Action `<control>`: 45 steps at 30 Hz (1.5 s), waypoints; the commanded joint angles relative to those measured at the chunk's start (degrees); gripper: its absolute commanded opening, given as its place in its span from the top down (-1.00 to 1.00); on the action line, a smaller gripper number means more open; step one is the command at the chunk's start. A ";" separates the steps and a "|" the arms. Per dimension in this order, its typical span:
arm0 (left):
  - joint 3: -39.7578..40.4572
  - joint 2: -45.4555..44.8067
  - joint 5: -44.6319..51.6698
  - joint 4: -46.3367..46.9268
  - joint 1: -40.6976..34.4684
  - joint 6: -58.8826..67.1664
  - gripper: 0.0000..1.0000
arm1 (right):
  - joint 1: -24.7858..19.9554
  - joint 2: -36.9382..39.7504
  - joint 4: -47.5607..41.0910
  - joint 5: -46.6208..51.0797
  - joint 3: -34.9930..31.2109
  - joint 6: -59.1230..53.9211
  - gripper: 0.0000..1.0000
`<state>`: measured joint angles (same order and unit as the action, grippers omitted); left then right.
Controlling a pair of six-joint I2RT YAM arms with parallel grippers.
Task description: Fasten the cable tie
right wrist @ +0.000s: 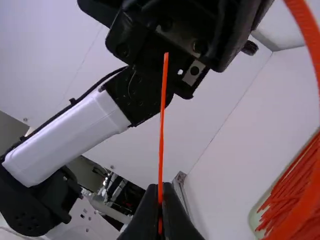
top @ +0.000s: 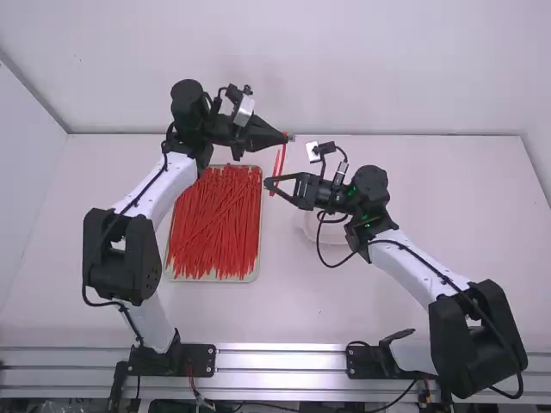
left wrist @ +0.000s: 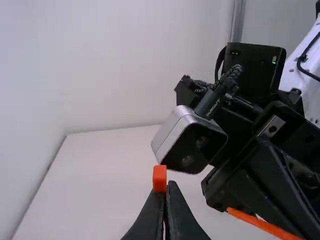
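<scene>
A white worktop (top: 448,198) carries a beige tray (top: 241,278) heaped with spare red cable ties (top: 215,224). An aluminium rail (top: 284,357) runs along the worktop's near edge.

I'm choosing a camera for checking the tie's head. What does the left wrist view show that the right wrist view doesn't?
Left wrist view alone: the cable tie's head, pinched at the left gripper's shut tips, with the right arm's wrist camera beyond it. Right wrist view alone: the strap's free tail end in its straight run up from the right gripper, and the heap of spare cable ties. Both: the same orange-red tie, held in each view's own shut fingers.
</scene>
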<state>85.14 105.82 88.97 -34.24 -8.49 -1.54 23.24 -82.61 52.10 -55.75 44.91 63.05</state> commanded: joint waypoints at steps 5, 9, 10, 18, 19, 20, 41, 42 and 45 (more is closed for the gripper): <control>-1.29 0.26 0.81 -0.42 1.92 7.17 0.97 | 0.07 -0.33 0.17 -0.90 1.22 1.70 1.00; -2.58 0.26 0.79 -1.31 2.71 9.55 0.97 | 0.07 -0.33 0.42 -0.61 1.53 1.95 1.00; -3.02 0.26 0.79 -1.68 2.86 10.19 0.97 | 0.07 -0.33 0.09 -0.50 1.88 1.86 1.00; -5.53 0.26 0.79 -8.02 2.01 9.97 0.97 | 0.07 -0.33 -4.59 -0.07 3.41 -0.31 1.00; -5.66 0.26 0.79 -8.26 1.90 9.97 0.97 | 0.07 -0.33 -5.07 -0.07 3.54 -0.33 1.00; -5.73 0.26 0.81 -8.46 1.49 9.99 0.97 | 0.07 -0.33 -4.98 -0.15 3.56 -0.46 1.00; -5.73 0.26 0.81 -8.68 0.24 9.97 0.97 | -0.31 -0.33 -4.59 1.81 3.56 -0.28 1.00; -5.73 0.26 0.81 -8.68 0.22 9.97 0.97 | -0.33 -0.33 -4.59 1.84 3.56 -0.28 1.00; -5.73 0.26 0.79 -8.68 0.15 9.94 0.97 | -0.83 -0.33 -4.59 1.81 3.56 -0.28 1.00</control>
<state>79.68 105.80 88.97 -42.72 -8.47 7.55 22.90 -82.61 47.20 -53.76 46.41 62.83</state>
